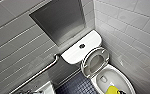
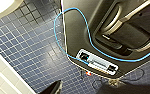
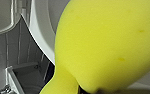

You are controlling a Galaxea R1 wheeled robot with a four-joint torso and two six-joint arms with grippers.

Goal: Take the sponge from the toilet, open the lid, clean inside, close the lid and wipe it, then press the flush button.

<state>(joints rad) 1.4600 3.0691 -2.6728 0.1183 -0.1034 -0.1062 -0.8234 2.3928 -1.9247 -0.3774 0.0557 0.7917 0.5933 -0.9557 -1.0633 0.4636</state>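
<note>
The white toilet [image 1: 111, 76] stands in the corner with its lid [image 1: 95, 61] raised against the cistern [image 1: 76, 51], so the bowl is open. On the cistern top sits the small round dark flush button [image 1: 82, 46]. The bright yellow sponge [image 1: 113, 89] hangs over the near part of the bowl, with my right gripper [image 1: 120, 92] shut on it. In the right wrist view the sponge [image 3: 103, 42] looms large, and the bowl's white rim [image 3: 41, 37] curves behind it. My left gripper stands open and holds nothing, over the dark blue tiled floor [image 2: 28, 47].
A grey recessed niche [image 1: 58, 20] sits in the wall above the cistern. A metal grab bar [image 1: 37, 73] slants along the left wall. White tiled wall [image 1: 131, 30] closes the right side. My own base with a blue cable [image 2: 66, 52] stands over the floor tiles.
</note>
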